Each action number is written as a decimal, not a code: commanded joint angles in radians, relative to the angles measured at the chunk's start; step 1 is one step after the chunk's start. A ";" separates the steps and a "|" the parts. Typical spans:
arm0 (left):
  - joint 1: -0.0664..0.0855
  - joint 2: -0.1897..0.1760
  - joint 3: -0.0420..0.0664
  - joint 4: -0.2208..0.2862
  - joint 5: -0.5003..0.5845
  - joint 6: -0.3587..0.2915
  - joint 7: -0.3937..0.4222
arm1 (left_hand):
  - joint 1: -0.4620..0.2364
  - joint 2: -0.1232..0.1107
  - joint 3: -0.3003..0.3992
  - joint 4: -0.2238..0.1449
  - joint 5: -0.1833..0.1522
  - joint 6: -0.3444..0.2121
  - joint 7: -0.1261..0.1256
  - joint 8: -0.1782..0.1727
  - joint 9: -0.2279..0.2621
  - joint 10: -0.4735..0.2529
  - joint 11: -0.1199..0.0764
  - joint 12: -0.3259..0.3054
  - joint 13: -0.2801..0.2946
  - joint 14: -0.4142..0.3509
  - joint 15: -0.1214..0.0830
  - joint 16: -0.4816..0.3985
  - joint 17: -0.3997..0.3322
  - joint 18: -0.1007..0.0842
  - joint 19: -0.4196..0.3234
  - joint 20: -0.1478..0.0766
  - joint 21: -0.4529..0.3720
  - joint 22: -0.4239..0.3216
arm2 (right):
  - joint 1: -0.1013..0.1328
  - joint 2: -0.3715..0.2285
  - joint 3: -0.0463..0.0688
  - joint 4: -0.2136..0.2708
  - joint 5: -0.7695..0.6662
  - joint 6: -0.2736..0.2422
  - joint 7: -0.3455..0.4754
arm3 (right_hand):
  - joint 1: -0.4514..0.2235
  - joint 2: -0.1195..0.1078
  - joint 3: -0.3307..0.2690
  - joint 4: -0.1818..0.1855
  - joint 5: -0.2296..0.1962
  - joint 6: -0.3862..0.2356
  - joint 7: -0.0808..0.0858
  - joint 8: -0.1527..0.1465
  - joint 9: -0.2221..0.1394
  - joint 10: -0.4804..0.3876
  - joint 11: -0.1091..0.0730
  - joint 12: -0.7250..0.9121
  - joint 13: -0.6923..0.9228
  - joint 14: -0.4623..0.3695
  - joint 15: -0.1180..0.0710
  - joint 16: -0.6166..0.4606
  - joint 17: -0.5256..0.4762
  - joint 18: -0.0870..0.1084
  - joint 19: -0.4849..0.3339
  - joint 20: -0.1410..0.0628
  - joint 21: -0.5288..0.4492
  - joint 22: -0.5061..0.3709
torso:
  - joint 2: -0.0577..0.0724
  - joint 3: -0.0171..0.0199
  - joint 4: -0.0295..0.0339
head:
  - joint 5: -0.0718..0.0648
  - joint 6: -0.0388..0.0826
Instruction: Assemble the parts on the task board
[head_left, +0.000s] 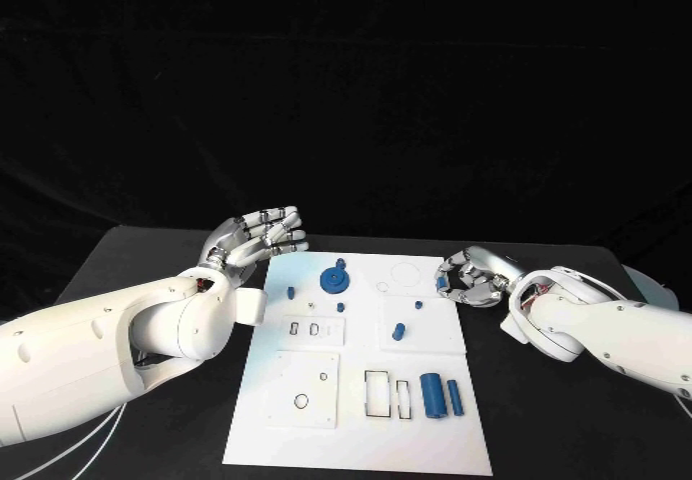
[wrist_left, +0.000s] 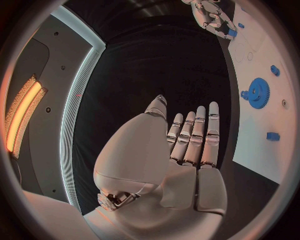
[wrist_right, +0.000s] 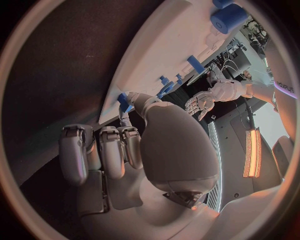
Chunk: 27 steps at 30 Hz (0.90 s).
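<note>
Surface: black table (head_left: 144, 250), white board (head_left: 361, 440) lying in the middle of it.
Part in hand: small blue piece (head_left: 441, 283) pinched at my right hand's (head_left: 473, 278) fingertips, over the board's far right edge.
Parts on board: blue gear (head_left: 335, 278) at the far middle; two blue cylinders (head_left: 441, 395) near right, long axes running away from me.
Left hand (head_left: 263, 235): fingers straight and together, holding nothing, just off the board's far left corner.
Nearer hand: right; I judge the empty seat lies just left of it.

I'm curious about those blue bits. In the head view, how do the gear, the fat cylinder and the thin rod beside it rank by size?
1. Gear, the widest.
2. Fat cylinder and thin rod: similar in length, the cylinder thicker, so probably bigger.
</note>
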<state>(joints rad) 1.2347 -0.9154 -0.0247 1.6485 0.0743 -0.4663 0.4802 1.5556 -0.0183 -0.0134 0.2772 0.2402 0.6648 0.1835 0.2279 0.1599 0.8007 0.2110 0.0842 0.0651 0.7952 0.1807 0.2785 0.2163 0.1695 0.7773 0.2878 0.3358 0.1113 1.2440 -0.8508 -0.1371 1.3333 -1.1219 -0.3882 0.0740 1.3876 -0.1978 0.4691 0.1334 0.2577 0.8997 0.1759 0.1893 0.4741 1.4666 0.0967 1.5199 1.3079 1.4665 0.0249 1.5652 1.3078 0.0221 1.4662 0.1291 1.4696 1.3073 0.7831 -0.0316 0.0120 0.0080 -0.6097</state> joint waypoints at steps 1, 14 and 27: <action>0.001 0.001 0.001 0.001 0.001 0.016 0.006 | 0.009 0.002 0.000 -0.005 0.000 0.006 0.057 -0.002 0.001 0.006 0.003 -0.007 0.000 -0.001 0.003 -0.007 0.001 0.008 -0.004 0.000 -0.004 -0.001 | -0.001 0.001 0.000 0.000 -0.023 0.006 -0.002 | -0.008 0.006 0.007 0.000 0.004 0.009 -0.003 0.003 0.002 0.053 -0.006 0.006 0.208 0.104 -0.004 0.006 0.263 0.009 0.026 -0.001 0.004 0.159 | 0.000 0.0000 0.0009 | 0.001 0.000; 0.001 0.000 0.001 0.001 0.001 0.016 0.006 | 0.011 0.003 0.001 -0.005 0.000 0.006 0.057 -0.002 0.001 0.006 0.003 -0.007 0.000 -0.001 0.003 -0.007 0.001 0.008 -0.004 0.000 -0.004 -0.001 | -0.001 0.002 0.000 0.004 -0.025 -0.028 0.000 | -0.018 0.033 0.019 -0.004 0.009 0.062 -0.029 0.040 0.023 0.060 -0.028 0.011 0.214 0.104 -0.023 0.006 0.263 0.007 0.031 -0.017 0.009 0.166 | 0.000 -0.0002 -0.0002 | -0.001 -0.002; 0.001 0.002 0.001 0.000 0.001 0.016 0.006 | 0.011 0.003 0.002 -0.004 0.000 0.006 0.057 -0.002 0.001 0.006 0.003 -0.007 0.000 -0.001 0.003 -0.008 0.001 0.008 -0.004 0.000 -0.004 -0.002 | 0.013 -0.009 0.003 0.068 -0.049 -0.061 0.001 | -0.007 0.061 0.040 -0.024 0.021 0.076 -0.043 0.064 0.041 0.060 -0.042 0.010 0.213 0.104 -0.036 0.006 0.263 0.003 0.042 -0.030 0.021 0.180 | -0.003 -0.0003 -0.0001 | 0.001 -0.004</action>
<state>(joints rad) 1.2347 -0.9156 -0.0247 1.6474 0.0743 -0.4663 0.4794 1.5597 -0.0142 -0.0135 0.2772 0.2402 0.6648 0.1836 0.2279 0.1599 0.8007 0.2110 0.0806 0.0651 0.7952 0.1806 0.2747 0.2160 0.1695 0.7773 0.2878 0.3358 0.1114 1.2495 -0.8596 -0.1356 1.3825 -1.1400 -0.4398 0.0767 1.3806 -0.1509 0.5022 0.1113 0.2766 0.9595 0.1400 0.2424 0.4941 1.4650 0.0590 1.5277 1.3076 1.4630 -0.0041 1.5652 1.3076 0.0222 1.4681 0.1053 1.4851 1.3079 0.7819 -0.0316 0.0119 0.0079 -0.6149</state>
